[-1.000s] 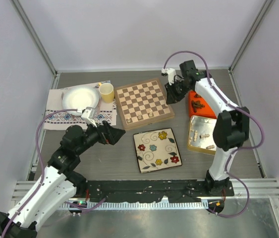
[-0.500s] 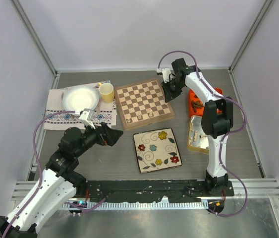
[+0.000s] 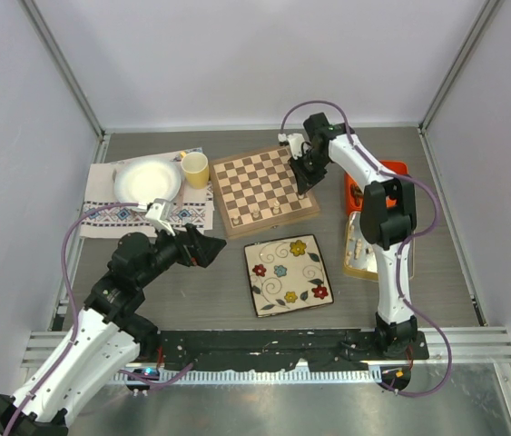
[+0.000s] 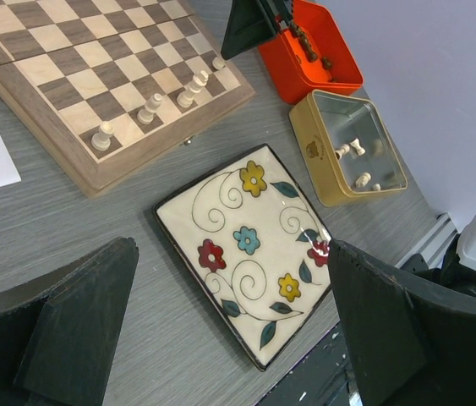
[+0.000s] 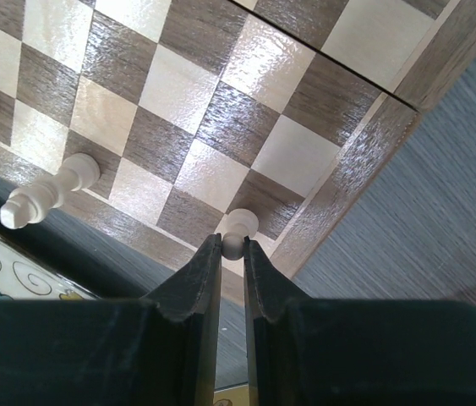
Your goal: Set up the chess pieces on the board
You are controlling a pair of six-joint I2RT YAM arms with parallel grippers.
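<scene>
The board [image 3: 255, 182] lies at the back centre of the table. My right gripper [image 3: 302, 186] hangs over its near right corner, shut on a pale pawn [image 5: 239, 227]. In the right wrist view the fingertips of that gripper [image 5: 233, 243] pinch the pawn's round head, with its base over the corner square of the board [image 5: 187, 110]. I cannot tell whether the base touches the wood. Other pale chess pieces [image 4: 150, 108] stand along the board's near row. My left gripper [image 3: 214, 247] is open with nothing in it, left of the floral plate and high over the table.
A square floral plate [image 3: 287, 274] lies in front of the board. To the right stand an orange tin [image 4: 314, 42] holding dark pieces and a gold tin [image 4: 352, 152] holding pale ones. A white plate [image 3: 146, 180] and a yellow cup [image 3: 195, 169] sit on a patterned cloth, back left.
My right arm has swung left from beside the orange tin to over the board's near right corner, still shut. The left arm has barely shifted.
</scene>
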